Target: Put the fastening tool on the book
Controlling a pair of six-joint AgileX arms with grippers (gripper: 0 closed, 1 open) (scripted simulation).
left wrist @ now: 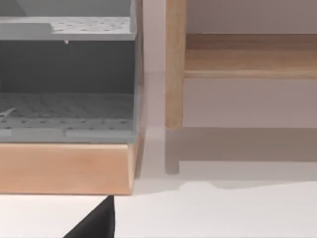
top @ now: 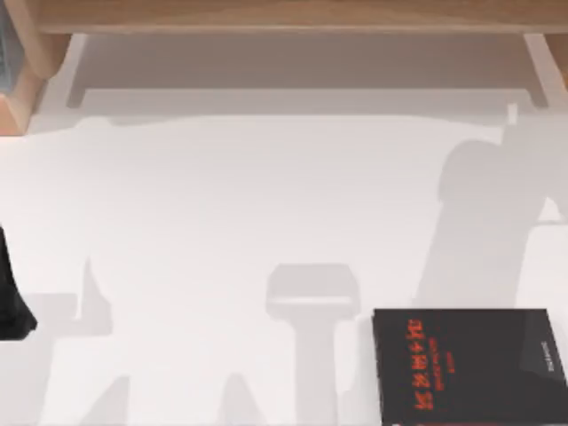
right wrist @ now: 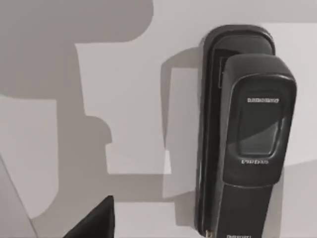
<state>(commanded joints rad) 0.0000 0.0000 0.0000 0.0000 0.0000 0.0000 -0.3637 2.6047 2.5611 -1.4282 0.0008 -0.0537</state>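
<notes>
A grey perforated rack (left wrist: 67, 74) with two tiers sits on a wooden base (left wrist: 64, 168) on the white table (left wrist: 223, 213). Just beside it stands a wooden post (left wrist: 174, 64) joined to a wooden shelf (left wrist: 250, 57). My dark gripper finger (left wrist: 96, 223) shows near the base.

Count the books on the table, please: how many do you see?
1. The book lies flat at the table's near right corner in the top view; others may be hidden outside it.
</notes>
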